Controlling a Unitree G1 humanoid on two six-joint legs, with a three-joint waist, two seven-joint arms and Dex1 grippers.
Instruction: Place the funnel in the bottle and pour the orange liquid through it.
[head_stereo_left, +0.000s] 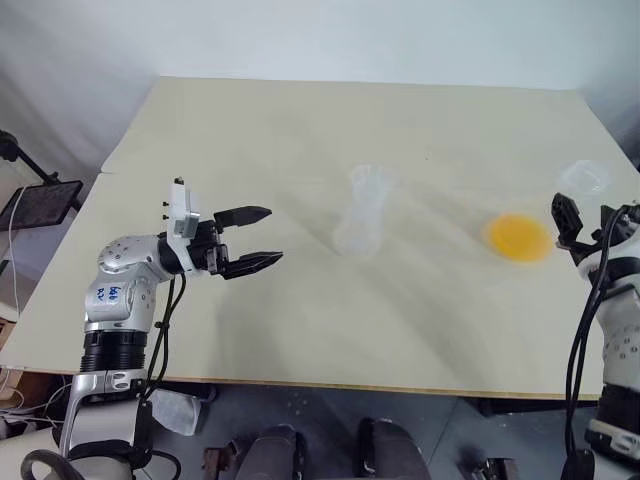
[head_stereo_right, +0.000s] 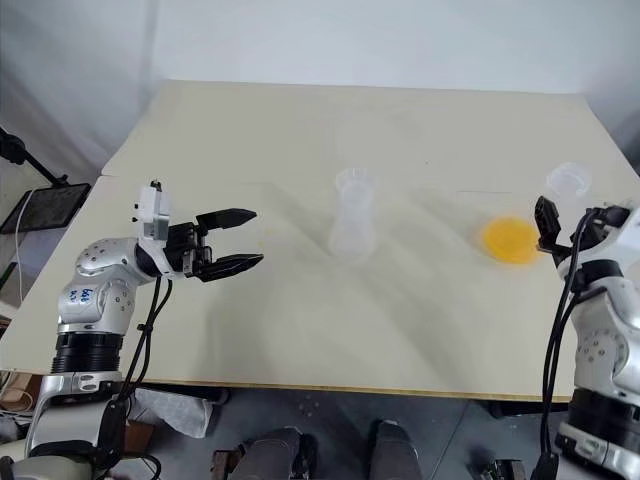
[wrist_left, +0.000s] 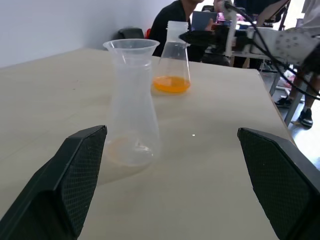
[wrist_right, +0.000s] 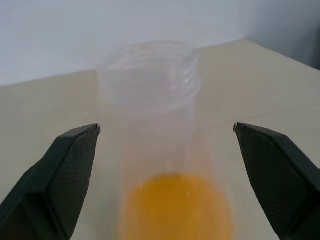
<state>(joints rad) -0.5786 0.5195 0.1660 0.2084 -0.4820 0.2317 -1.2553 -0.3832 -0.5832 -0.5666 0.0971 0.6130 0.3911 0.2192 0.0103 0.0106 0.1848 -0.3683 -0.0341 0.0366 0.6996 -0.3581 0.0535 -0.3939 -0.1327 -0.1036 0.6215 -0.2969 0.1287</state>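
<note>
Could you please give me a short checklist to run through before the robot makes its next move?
1. Left gripper open and holding nothing: ok.
2. Right gripper open, lined up on the flask, with neither finger touching it: ok.
3. Orange liquid settled in the bottom of that upright flask: ok.
4. Bottle upright mid-table, apart from both grippers: ok.
5. Funnel seated in the bottle's mouth: cannot tell. The rim looks flared, but no separate funnel can be made out.
</note>
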